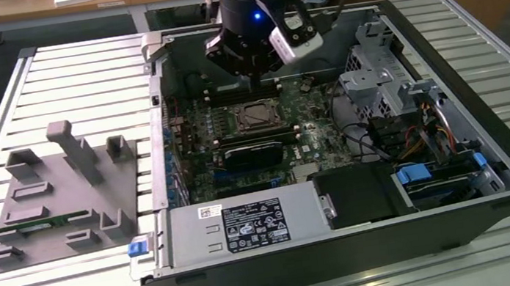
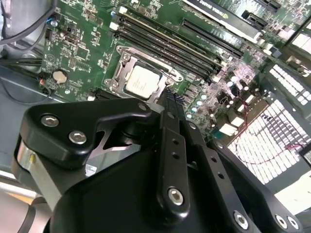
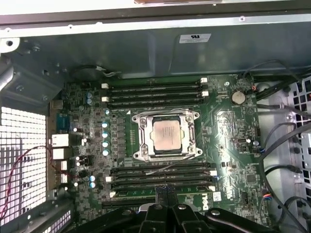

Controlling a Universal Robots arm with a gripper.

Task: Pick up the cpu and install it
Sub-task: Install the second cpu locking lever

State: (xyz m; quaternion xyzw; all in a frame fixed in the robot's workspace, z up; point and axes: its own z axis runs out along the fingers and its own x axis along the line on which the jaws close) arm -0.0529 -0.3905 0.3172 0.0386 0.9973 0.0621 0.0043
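While the pincer (image 3: 165, 191) hovers shut, the cpu (image 3: 165, 135) sits socketed.

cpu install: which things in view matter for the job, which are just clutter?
Job:
- cpu, seated in the socket frame on the motherboard
- claw, hovering over the board, holding nothing

Lying about:
- grey tray beside the computer case, with a green memory stick in it
- memory slots
- coin battery
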